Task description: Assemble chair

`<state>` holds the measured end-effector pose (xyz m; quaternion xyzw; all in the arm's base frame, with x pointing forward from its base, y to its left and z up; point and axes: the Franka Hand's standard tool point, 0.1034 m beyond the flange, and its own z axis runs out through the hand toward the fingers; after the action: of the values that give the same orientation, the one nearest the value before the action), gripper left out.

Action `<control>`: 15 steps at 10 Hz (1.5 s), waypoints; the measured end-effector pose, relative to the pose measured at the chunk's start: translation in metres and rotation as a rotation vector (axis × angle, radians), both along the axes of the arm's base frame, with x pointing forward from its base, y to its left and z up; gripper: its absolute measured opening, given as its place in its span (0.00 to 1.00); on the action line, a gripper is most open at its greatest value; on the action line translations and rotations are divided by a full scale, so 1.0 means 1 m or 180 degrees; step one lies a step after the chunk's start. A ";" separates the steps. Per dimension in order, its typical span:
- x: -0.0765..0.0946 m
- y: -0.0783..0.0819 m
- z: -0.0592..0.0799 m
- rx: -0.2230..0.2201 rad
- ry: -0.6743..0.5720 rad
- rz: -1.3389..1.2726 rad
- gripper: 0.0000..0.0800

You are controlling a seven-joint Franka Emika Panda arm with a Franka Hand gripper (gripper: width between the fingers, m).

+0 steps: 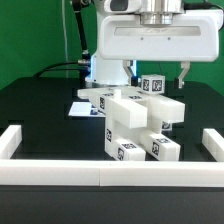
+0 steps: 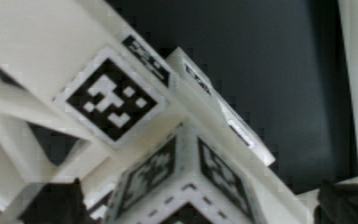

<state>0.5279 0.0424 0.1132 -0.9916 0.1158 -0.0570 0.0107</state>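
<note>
The chair (image 1: 140, 125) is a cluster of chunky white blocky parts with black-and-white tags, standing in the middle of the black table. A small tagged part (image 1: 153, 85) sticks up at its top. My gripper (image 1: 165, 73) hangs just above that top part, its fingers spread wide to either side and not touching it. In the wrist view the tagged white parts (image 2: 114, 95) fill the picture very close up. A tagged corner (image 2: 179, 185) lies between my dark fingertips (image 2: 48, 203), with gaps on both sides.
White border rails run along the front (image 1: 100, 178), with end blocks at the exterior view's left (image 1: 10, 142) and right (image 1: 212, 143). The marker board (image 1: 88, 108) lies flat behind the chair. The arm's base (image 1: 108, 70) stands at the back.
</note>
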 end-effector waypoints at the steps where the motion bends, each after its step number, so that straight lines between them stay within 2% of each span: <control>1: 0.000 0.000 0.000 -0.0022 -0.0002 0.0184 0.81; 6: 0.000 -0.002 0.000 -0.0138 -0.0009 0.1151 0.81; 9: 0.000 -0.002 0.000 -0.0144 -0.0010 0.1204 0.81; 10: 0.000 -0.002 0.000 -0.0144 -0.0010 0.1204 0.70; 11: 0.000 -0.002 0.000 -0.0144 -0.0010 0.1203 0.47; 12: 0.000 -0.002 0.000 -0.0130 -0.0008 0.1093 0.35; 14: 0.000 -0.002 0.000 -0.0115 -0.0008 0.0995 0.35; 15: 0.000 -0.002 0.000 -0.0077 -0.0004 0.0674 0.35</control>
<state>0.5278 0.0402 0.1130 -0.9983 0.0097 -0.0576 0.0047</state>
